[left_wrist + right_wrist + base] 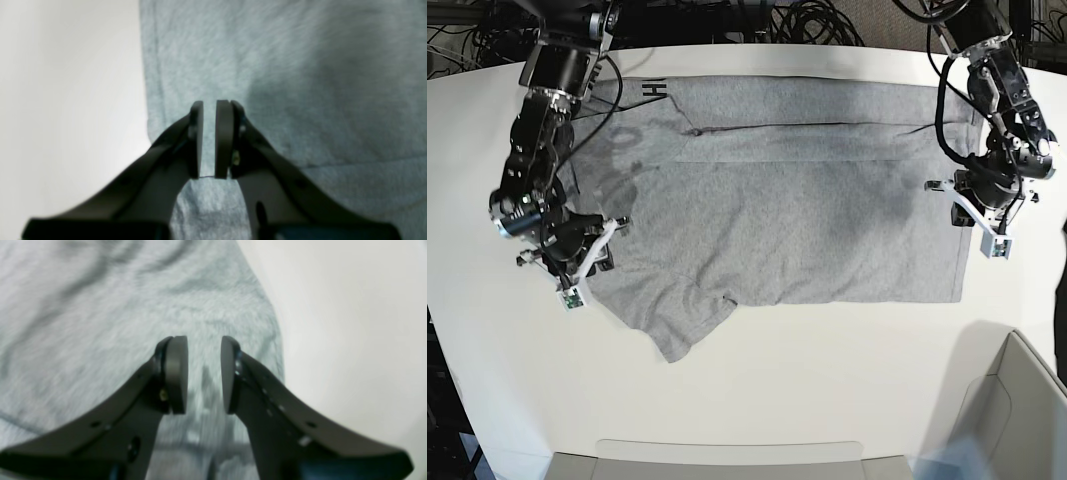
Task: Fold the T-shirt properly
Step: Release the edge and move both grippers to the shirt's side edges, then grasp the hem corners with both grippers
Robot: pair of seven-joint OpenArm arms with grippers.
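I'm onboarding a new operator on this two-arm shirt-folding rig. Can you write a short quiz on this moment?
1. True or false: the T-shirt is already folded into a small stack.
2. Which side of the base view shows the left gripper? A) left B) right C) not shown
3. Fill in: black lettering shows near the shirt's top ____ corner in the base view.

Key:
1. False; it lies spread across the white table, one sleeve sticking out toward the front.
2. B; the right gripper is opposite.
3. left
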